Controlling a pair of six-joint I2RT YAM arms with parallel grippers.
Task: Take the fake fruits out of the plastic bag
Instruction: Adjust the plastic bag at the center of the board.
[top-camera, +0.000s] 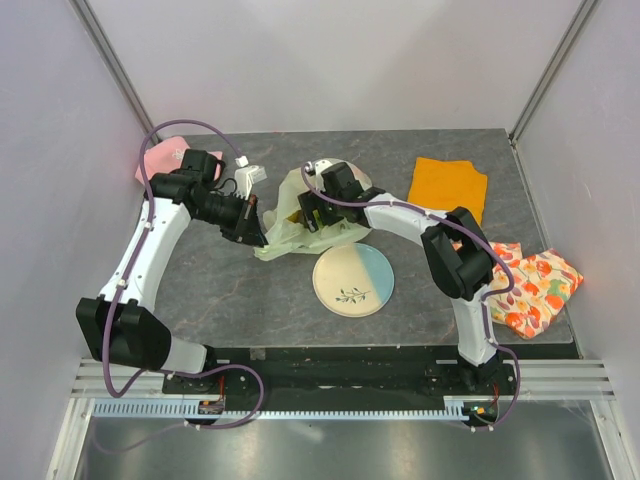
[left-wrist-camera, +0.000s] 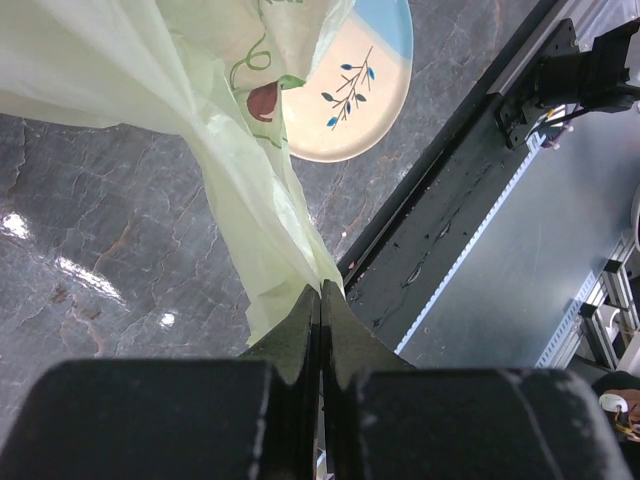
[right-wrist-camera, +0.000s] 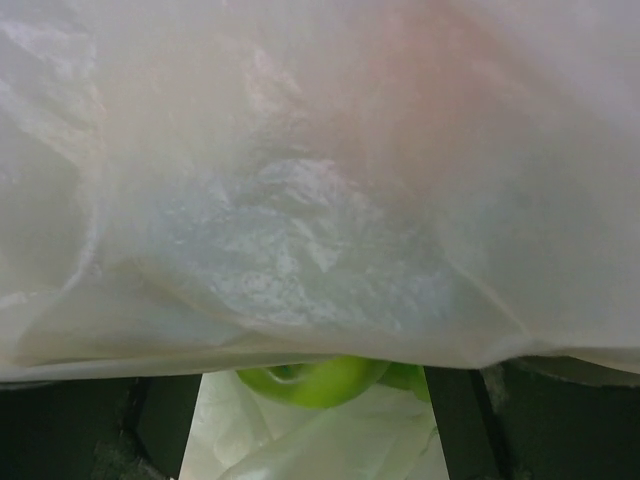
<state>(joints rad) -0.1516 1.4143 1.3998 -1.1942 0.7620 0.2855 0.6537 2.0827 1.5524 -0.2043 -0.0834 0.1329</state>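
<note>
The pale yellow-green plastic bag (top-camera: 285, 228) lies crumpled behind the plate. My left gripper (top-camera: 254, 226) is at the bag's left edge; in the left wrist view its jaws (left-wrist-camera: 321, 292) are shut on a pulled-up fold of the bag (left-wrist-camera: 255, 220). My right gripper (top-camera: 314, 214) reaches into the bag from the right. In the right wrist view bag film (right-wrist-camera: 320, 200) covers most of the frame, and a green apple (right-wrist-camera: 315, 382) lies between the spread dark fingers (right-wrist-camera: 165, 425), with a gap on its left. Other fruits are hidden.
A round cream-and-blue plate (top-camera: 353, 281) sits just in front of the bag, also in the left wrist view (left-wrist-camera: 365, 90). An orange cloth (top-camera: 447, 186) lies back right, a floral cloth (top-camera: 532, 287) at the right edge, a pink cloth (top-camera: 160, 162) back left.
</note>
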